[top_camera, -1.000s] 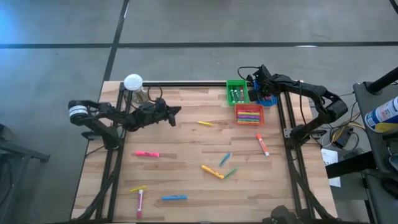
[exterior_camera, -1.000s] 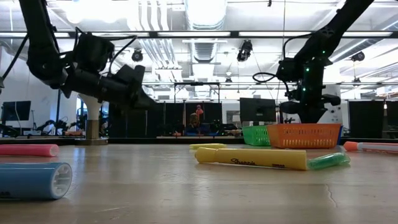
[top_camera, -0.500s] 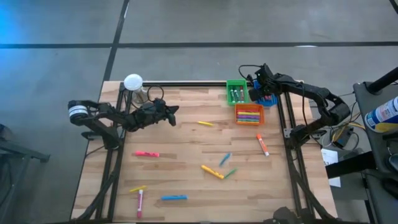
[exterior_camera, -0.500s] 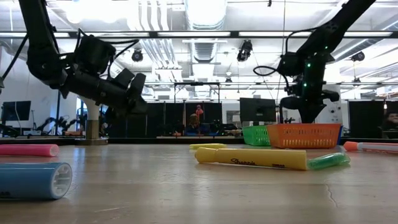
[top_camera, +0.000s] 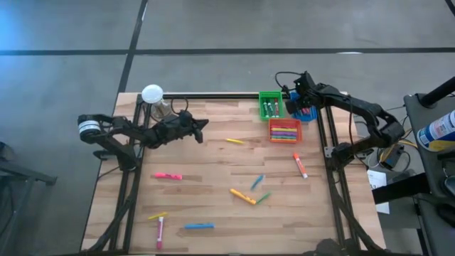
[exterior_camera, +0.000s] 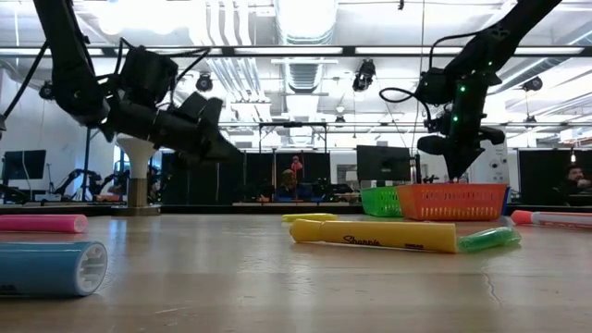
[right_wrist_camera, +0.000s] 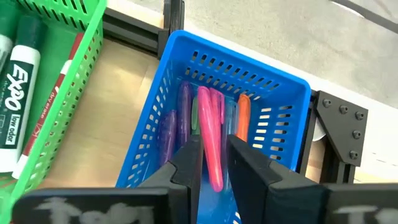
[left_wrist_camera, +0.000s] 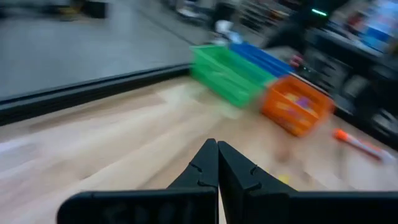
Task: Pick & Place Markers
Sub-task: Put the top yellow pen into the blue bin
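The right pincer (right_wrist_camera: 213, 163) grips a slim pink marker (right_wrist_camera: 210, 137) over the blue bin (right_wrist_camera: 283, 109), which holds purple, pink and orange pens. The left pincer (left_wrist_camera: 217, 163), fingers pressed together and empty, hovers above the table (top_camera: 213, 160).

"Sharpie" on yellow marker (exterior_camera: 375, 235), "EXPO" on dark-green-capped marker (right_wrist_camera: 18, 74) inside green bin (right_wrist_camera: 59, 109)
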